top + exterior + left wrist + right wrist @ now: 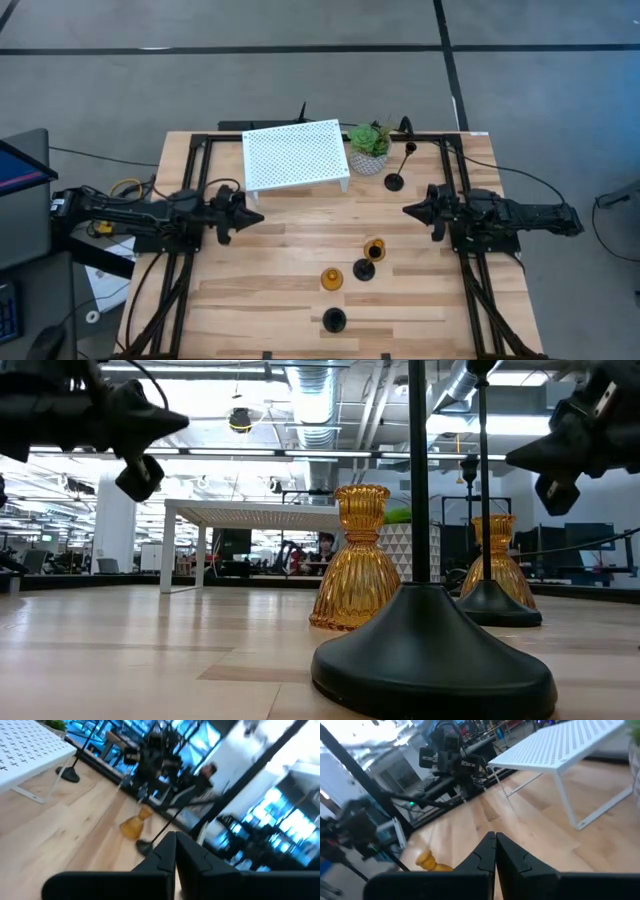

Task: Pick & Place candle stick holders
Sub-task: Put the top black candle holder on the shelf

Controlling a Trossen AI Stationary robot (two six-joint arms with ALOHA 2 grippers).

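Five candle stick holders standing on a pale wooden plank tabletop [270, 250], none of them held. Toward the back, just right of a small green potted plant in a patterned pot [369, 147]: one tall black holder with round base and thin stem [396, 180]. Near the middle-front: a short amber-orange ribbed cone holder [375, 248], touching or just beside a second black round-based holder [364, 270]. Slightly left of those: another amber-orange cone holder [332, 279], standing apart. Closest to the front edge: a third black round-based holder [334, 320], seen in the low view as a broad dark base [432, 660] right before the lens.

At the back, beside the plant: a white perforated metal riser shelf on thin legs [296, 155].

Left hand [255, 217] hovering over the left side of the tabletop, fingers pressed together, gripping nothing. Right hand [410, 211] hovering over the right side, pointing inward, fingers likewise closed on nothing. Both well apart from every holder.
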